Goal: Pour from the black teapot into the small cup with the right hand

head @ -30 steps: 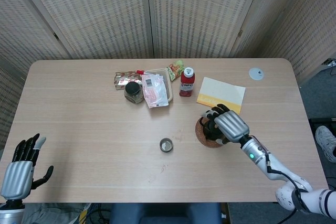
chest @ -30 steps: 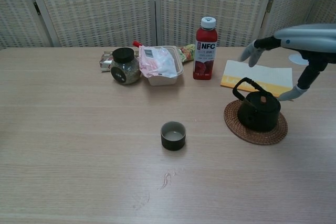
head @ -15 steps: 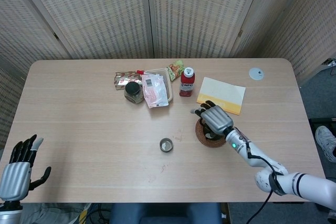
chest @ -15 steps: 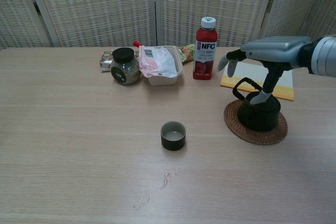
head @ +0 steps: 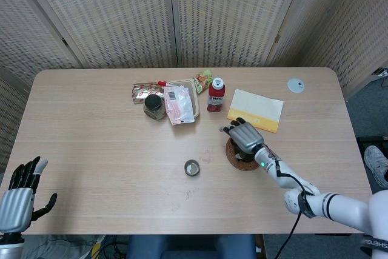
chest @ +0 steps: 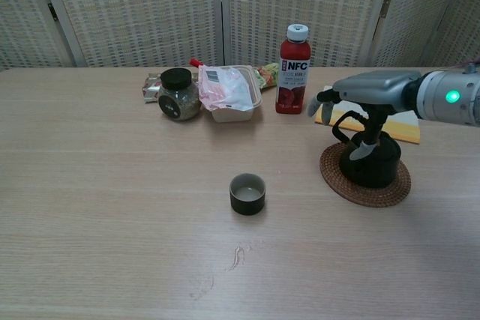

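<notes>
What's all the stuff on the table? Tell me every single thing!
teapot: one, black, on the mat, right side
mat: one, brown woven, under the teapot
small cup: one, dark, table middle
juice bottle: one, red, white cap, back
jar: one, black lid, back left
tray: one, with a pink-white packet, beside the jar
pad: one, yellow-white, behind the teapot
disc: one, white, far right
left hand: fingers apart, holding nothing, table's near left edge
right hand: over the teapot

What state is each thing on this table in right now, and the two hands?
Teapot: upright on a woven mat, lid on.
Cup: upright, looks empty.
Red bottle: upright, capped.
Jar: upright, lid on.
Tray: holds a pink packet.
Right hand: over the teapot, fingers spread, nothing lifted.
Left hand: open, off the table.
</notes>
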Controlling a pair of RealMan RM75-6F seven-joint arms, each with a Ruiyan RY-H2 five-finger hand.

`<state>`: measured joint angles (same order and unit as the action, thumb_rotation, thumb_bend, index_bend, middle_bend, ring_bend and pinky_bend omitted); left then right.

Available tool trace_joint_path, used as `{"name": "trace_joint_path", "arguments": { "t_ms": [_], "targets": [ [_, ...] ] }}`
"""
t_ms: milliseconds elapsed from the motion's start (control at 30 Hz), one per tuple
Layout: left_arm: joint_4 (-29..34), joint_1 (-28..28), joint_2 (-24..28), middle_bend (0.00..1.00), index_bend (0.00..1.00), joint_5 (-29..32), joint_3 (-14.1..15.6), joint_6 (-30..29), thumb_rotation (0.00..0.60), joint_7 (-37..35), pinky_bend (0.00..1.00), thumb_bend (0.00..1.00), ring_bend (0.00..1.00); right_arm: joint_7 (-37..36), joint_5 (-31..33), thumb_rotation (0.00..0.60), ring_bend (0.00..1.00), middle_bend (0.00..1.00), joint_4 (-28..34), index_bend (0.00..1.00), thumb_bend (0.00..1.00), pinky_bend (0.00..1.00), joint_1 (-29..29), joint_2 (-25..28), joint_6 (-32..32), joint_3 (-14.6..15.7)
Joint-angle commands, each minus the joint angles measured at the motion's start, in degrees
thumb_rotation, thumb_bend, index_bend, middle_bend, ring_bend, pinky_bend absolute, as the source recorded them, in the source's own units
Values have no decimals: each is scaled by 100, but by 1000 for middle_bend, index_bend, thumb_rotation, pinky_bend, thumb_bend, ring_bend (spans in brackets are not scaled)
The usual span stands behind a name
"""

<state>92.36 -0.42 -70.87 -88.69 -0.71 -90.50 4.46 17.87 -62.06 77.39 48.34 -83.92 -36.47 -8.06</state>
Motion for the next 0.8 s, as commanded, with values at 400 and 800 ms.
{"name": "trace_joint_path", "arguments": {
  "t_ms": [400,800],
  "targets": [
    [-48,6,2,0,0,33,-20,9,600,-55,0,336,0,30,170,600,122,351,-206,192,12,109,139,-121,38,175],
    [-51,19,12,0,0,27,-32,-22,600,-59,0,336,0,-80,145,600,122,427,-172,217,13,109,129,-57,-126,200]
  ]
}}
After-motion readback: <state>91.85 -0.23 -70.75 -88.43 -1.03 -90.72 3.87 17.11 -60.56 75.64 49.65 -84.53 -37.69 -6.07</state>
